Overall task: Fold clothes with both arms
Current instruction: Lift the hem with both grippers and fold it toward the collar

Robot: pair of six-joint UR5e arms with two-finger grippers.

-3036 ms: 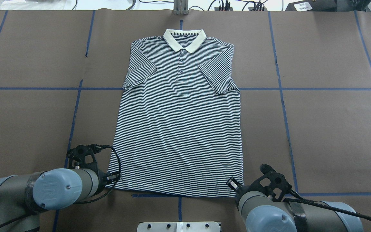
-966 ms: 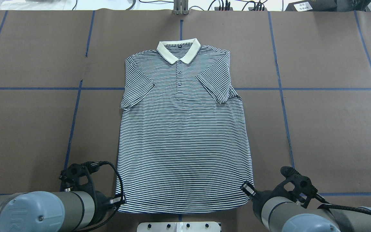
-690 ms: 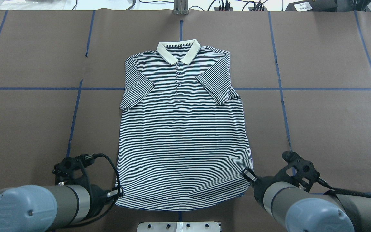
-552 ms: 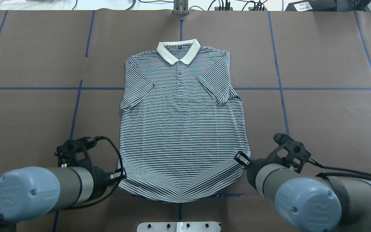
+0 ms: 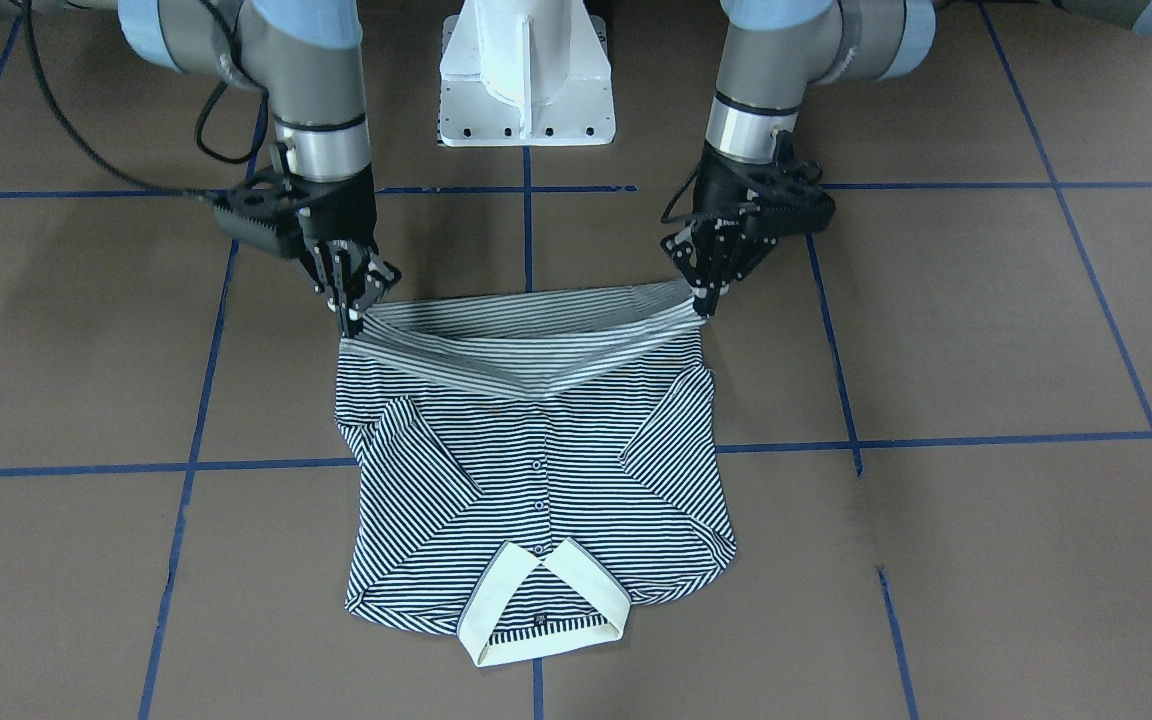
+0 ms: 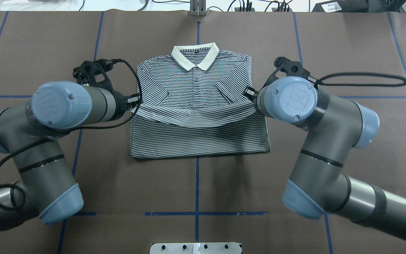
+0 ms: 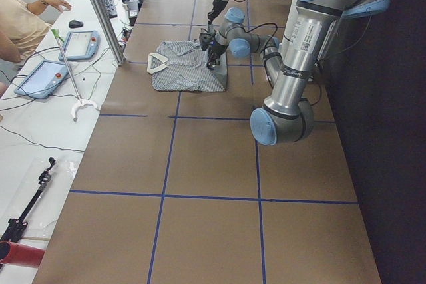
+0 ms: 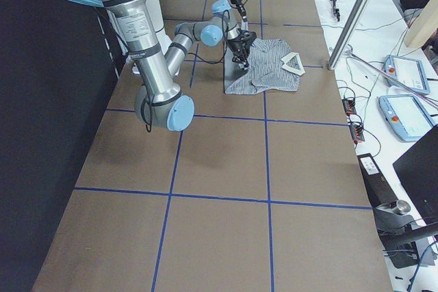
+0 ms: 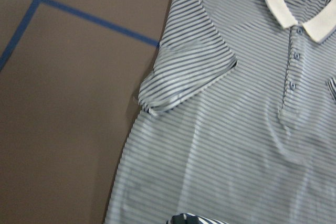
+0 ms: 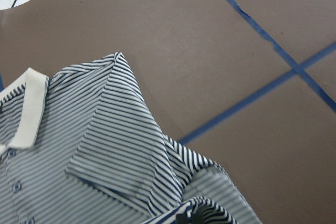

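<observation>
Handle polo shirt [image 5: 536,450] as light, limp, sag-prone fabric; grip at both hem corners, now pinched by left gripper [image 5: 708,290] and right gripper [image 5: 349,310].

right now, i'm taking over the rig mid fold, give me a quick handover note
Grippers: left gripper shut on one hem corner of the polo shirt; right gripper shut on the other corner.
Shirt: face up, collar away from the robot, sleeves folded in over the chest.
Done: hem lifted and brought roughly halfway up the body.
Left: lay the hem near the collar, release.
</observation>
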